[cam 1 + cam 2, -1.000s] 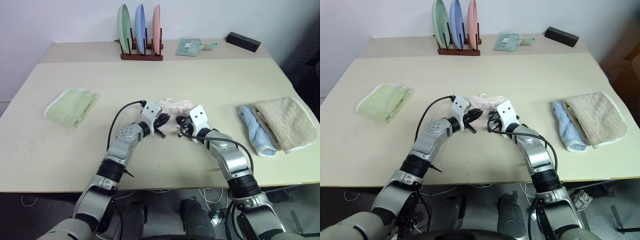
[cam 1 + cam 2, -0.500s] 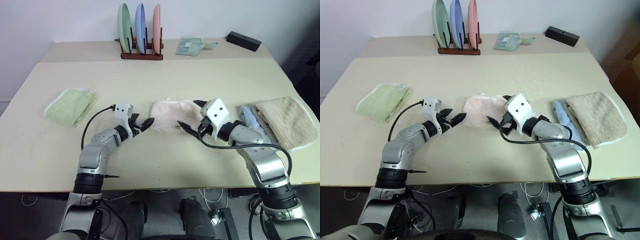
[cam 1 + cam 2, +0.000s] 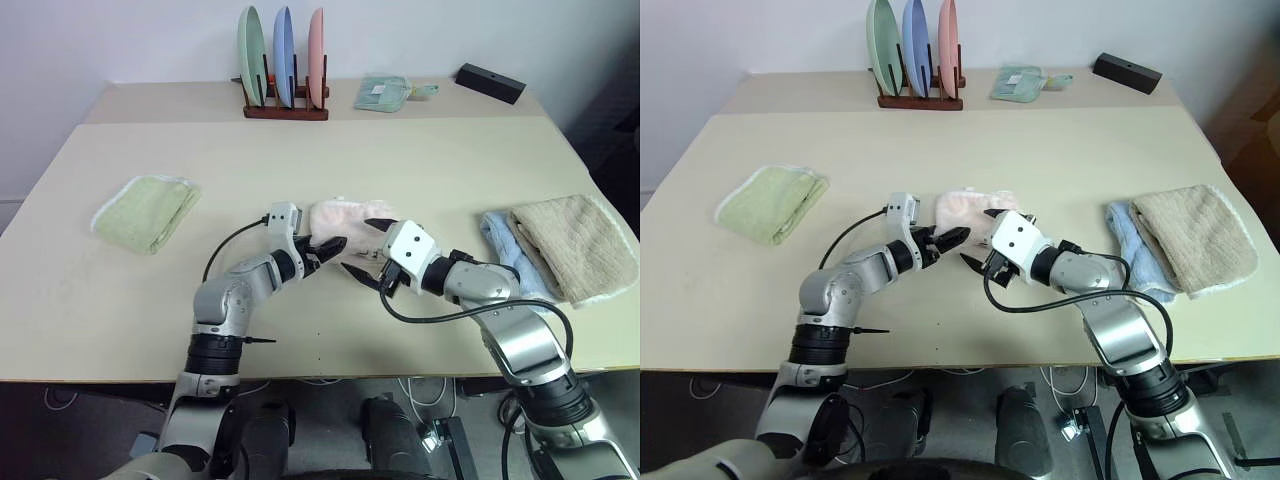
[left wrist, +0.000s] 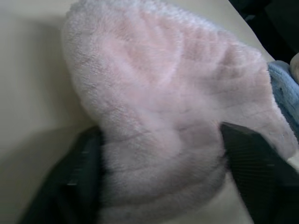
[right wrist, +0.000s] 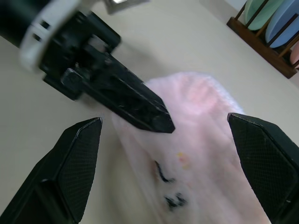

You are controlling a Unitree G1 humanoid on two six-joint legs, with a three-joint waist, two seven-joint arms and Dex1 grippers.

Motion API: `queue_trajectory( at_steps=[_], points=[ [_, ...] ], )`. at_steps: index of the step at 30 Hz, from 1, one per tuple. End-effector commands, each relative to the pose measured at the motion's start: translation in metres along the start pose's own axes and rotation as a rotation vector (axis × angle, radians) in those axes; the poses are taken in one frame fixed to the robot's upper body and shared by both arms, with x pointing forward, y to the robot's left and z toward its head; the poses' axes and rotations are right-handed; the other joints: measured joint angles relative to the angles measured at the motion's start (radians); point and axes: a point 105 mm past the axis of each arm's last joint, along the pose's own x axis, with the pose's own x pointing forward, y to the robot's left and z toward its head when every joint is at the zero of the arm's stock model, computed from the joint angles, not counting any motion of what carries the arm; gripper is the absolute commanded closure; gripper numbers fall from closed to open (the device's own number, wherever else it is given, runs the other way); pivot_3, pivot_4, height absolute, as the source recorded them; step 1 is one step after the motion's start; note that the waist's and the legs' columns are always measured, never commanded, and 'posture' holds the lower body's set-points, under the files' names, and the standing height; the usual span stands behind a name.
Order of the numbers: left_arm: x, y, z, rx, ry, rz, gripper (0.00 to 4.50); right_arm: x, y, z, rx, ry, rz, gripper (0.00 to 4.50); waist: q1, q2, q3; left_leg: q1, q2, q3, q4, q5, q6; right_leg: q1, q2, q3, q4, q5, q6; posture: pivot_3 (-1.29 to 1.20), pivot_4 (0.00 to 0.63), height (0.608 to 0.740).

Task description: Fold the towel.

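The pale pink towel (image 3: 340, 212) lies folded into a small bundle at the middle of the table (image 3: 320, 150). My left gripper (image 3: 330, 250) reaches in from the left. In the left wrist view the towel's (image 4: 159, 79) near fold fills the gap between the two fingers (image 4: 79, 177) and touches both. My right gripper (image 3: 366, 249) hovers just right of it, open wide, with nothing between its fingers. In the right wrist view the towel (image 5: 201, 107) shows a small dark print and the left gripper's black tip (image 5: 154, 119) in front of it.
A folded light green towel (image 3: 145, 212) lies at the left. A beige towel (image 3: 570, 245) rests on a light blue one (image 3: 505, 255) at the right. A rack of three plates (image 3: 285, 50), a small green dustpan (image 3: 385, 92) and a black box (image 3: 487, 82) stand at the back.
Half a second ago both grippers stood apart on either side of the towel. Both have come back inward: the left is closing around the towel's edge, the right stays open.
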Motion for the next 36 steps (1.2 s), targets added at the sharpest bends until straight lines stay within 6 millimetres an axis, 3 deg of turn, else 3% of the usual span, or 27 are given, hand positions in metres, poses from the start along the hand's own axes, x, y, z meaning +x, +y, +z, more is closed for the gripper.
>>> queue_trajectory(
  at_steps=[1,4,7,9,13,17,20,23,26,30,33,36],
  points=[
    [0.005,-0.01,0.009,0.013,-0.039,-0.027,3.01,-0.006,-0.005,0.012,-0.055,-0.033,-0.042,0.11,-0.001,0.0,0.0,0.0,0.0,0.0,0.0,0.0,0.0,0.0,0.0,0.0,0.0,0.0,0.0,0.0,0.15,0.74],
    [0.007,-0.013,0.01,0.035,-0.055,-0.037,4.47,-0.007,-0.016,0.007,-0.091,-0.003,-0.102,0.11,-0.003,0.0,0.0,0.0,0.0,0.0,0.0,0.0,0.0,0.0,0.0,0.0,0.0,0.0,0.0,0.0,0.15,0.74],
    [0.009,-0.022,0.014,0.067,-0.083,-0.058,4.47,-0.008,-0.032,0.008,-0.118,-0.002,-0.179,0.11,-0.002,0.0,0.0,0.0,0.0,0.0,0.0,0.0,0.0,0.0,0.0,0.0,0.0,0.0,0.0,0.0,0.15,0.74],
    [0.008,-0.021,0.028,0.06,-0.158,-0.036,4.47,-0.008,-0.032,0.01,-0.11,-0.009,-0.168,0.11,-0.001,0.0,0.0,0.0,0.0,0.0,0.0,0.0,0.0,0.0,0.0,0.0,0.0,0.0,0.0,0.0,0.15,0.74],
    [-0.011,0.008,0.082,0.035,-0.411,0.131,4.47,-0.011,-0.03,0.011,-0.083,-0.025,-0.137,0.11,-0.002,-0.001,0.001,0.0,0.0,0.0,0.0,0.0,0.0,0.0,0.0,0.0,-0.001,0.0,0.0,0.0,0.15,0.74],
    [-0.056,0.047,0.142,0.049,-0.664,0.335,4.47,-0.012,-0.029,0.009,-0.069,-0.025,-0.132,0.11,-0.008,-0.001,0.001,0.0,0.0,0.0,-0.001,0.0,0.0,-0.001,0.0,0.0,-0.001,0.0,0.0,0.0,0.15,0.74],
    [-0.092,0.066,0.174,0.08,-0.809,0.451,4.47,-0.012,-0.028,0.006,-0.063,-0.02,-0.128,0.11,-0.005,-0.001,0.001,0.0,0.0,0.0,-0.001,0.0,0.0,-0.001,0.0,0.0,-0.001,0.0,0.0,0.0,0.15,0.74],
    [-0.153,0.096,0.198,0.074,-0.976,0.679,4.47,-0.011,-0.027,0.004,-0.057,-0.018,-0.122,0.11,-0.002,-0.001,0.001,-0.001,0.0,0.0,-0.001,0.0,0.0,-0.001,0.0,0.0,-0.003,0.0,0.0,0.0,0.15,0.74],
    [-0.192,0.127,0.18,0.004,-0.998,0.866,4.47,-0.01,-0.028,0.003,-0.056,-0.021,-0.119,0.11,-0.003,-0.002,0.001,-0.001,0.0,0.0,-0.001,0.0,0.0,0.0,0.0,0.0,-0.003,0.0,0.0,0.0,0.15,0.74],
    [-0.208,0.156,0.132,-0.108,-0.905,1.009,4.47,-0.007,-0.029,0.004,-0.06,-0.034,-0.11,0.11,0.0,-0.002,0.001,-0.001,0.0,0.0,0.0,0.0,0.0,0.0,0.0,0.0,-0.003,0.0,0.0,0.0,0.15,0.74],
    [-0.203,0.169,0.092,-0.188,-0.78,1.052,4.47,-0.005,-0.03,0.005,-0.071,-0.038,-0.103,0.11,-0.001,-0.003,0.001,-0.001,0.0,0.0,0.0,0.0,0.0,0.001,0.0,0.0,-0.003,0.0,0.0,0.0,0.15,0.74],
    [-0.206,0.173,0.079,-0.285,-0.784,1.062,3.47,-0.005,-0.03,0.005,-0.077,-0.038,-0.098,0.11,0.002,-0.004,0.001,-0.001,0.0,-0.001,0.0,0.0,0.0,0.001,0.0,-0.001,-0.003,0.0,0.0,0.0,0.15,0.74]
  ],
)
